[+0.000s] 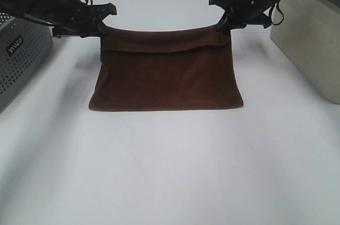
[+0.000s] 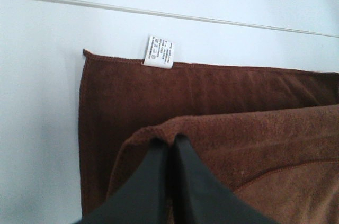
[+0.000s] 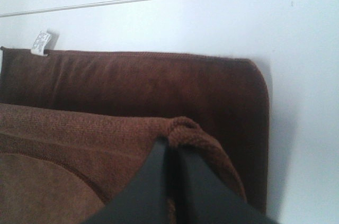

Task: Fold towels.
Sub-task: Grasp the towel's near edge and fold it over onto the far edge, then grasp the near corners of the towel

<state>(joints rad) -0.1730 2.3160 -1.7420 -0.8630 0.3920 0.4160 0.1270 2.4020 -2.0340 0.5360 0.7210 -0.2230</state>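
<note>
Towel (image 1: 166,78), the dark reddish-brown one, is on the white table (image 1: 170,172), strung between the two sets of jaws with a folded-over band of cloth running from one pinch to the other. Left gripper (image 2: 169,143) has its jaws clamped tight on one corner of that upper layer and the right gripper (image 3: 172,143) pinches the other corner the same way. Past the left jaws' tips the lower layer lies flat, its little white tag (image 2: 159,52) sticking out at the edge well beyond them and far off to one side of the right jaws.
</note>
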